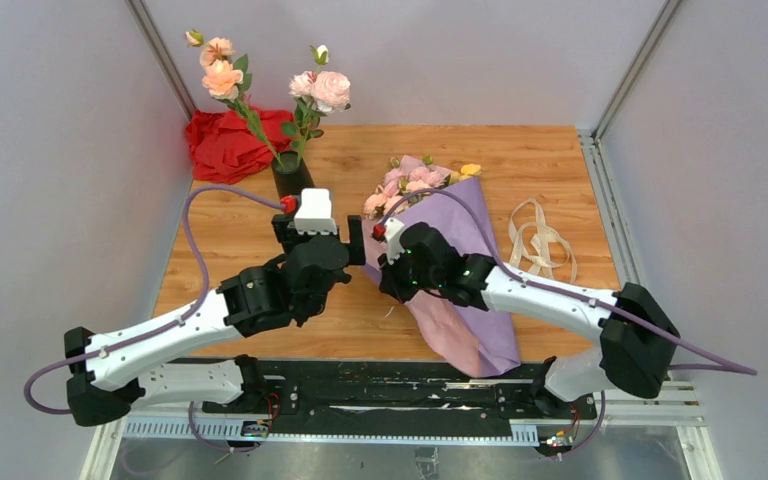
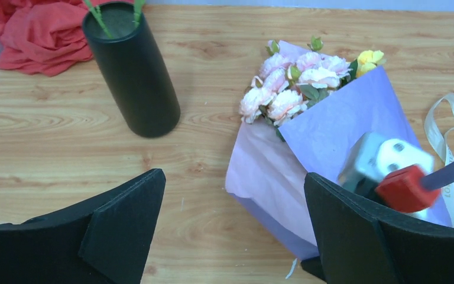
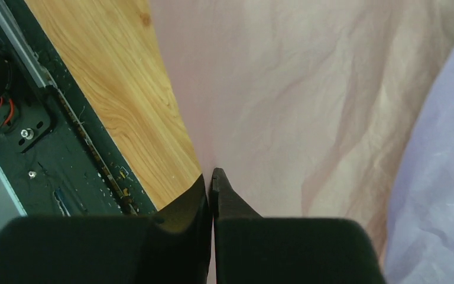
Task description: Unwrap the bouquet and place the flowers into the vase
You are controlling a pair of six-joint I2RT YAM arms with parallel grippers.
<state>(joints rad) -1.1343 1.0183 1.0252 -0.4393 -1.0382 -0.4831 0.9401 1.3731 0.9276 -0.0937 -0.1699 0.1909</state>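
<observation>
The bouquet (image 1: 465, 235) lies on the wooden table, a lilac paper cone (image 2: 343, 127) whose pale pink lining (image 3: 307, 89) is spread open on its left side. The flowers (image 1: 408, 183), small pink and yellow blooms (image 2: 298, 83), poke out of its far end. My right gripper (image 3: 211, 177) is shut on the left edge of the pink lining, near the table's front edge (image 1: 400, 285). My left gripper (image 2: 234, 225) hangs open over bare wood just left of the bouquet (image 1: 322, 238), with nothing between its fingers. The black vase (image 1: 292, 178) stands upright at the far left (image 2: 133, 71).
Two taller peach and pink roses (image 1: 260, 80) stand in the vase. A red cloth (image 1: 225, 140) lies bunched in the far left corner (image 2: 38, 35). A loose cream ribbon (image 1: 540, 240) lies right of the bouquet. The black base rail (image 3: 47, 154) runs along the near edge.
</observation>
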